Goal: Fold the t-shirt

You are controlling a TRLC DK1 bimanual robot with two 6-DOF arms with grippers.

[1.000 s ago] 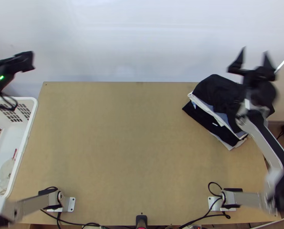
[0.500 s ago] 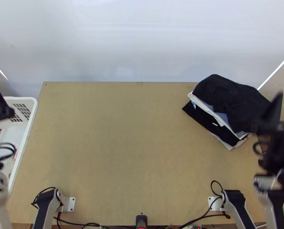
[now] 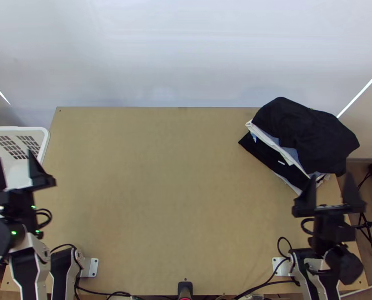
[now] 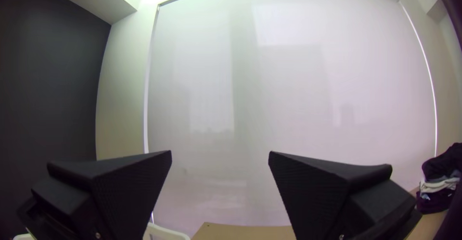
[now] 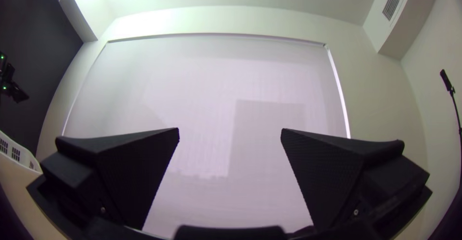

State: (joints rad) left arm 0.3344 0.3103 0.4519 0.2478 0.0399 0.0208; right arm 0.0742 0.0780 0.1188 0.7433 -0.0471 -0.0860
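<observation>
In the top view my left gripper (image 3: 16, 172) is at the left edge, over the near part of the basket, open and holding nothing. My right gripper (image 3: 331, 192) stands open at the right, just on the near side of a stack of folded clothes. A black cloth (image 3: 306, 132) lies loosely folded on top of that stack; which piece is the t-shirt I cannot tell. Both pairs of fingers are wide apart, as the left gripper (image 4: 220, 153) in the left wrist view and the right gripper (image 5: 230, 130) in the right wrist view show.
Below the black cloth, white, grey and black folded pieces (image 3: 276, 159) lie at the far right of the table (image 3: 171, 190). A white basket (image 3: 45, 142) stands beyond the table's left edge. Cables run along the near edge.
Both arms have drawn back toward their bases. The left gripper has turned and now points up the picture; the right has shifted left and nearer from the right edge. The clothes have not moved.
</observation>
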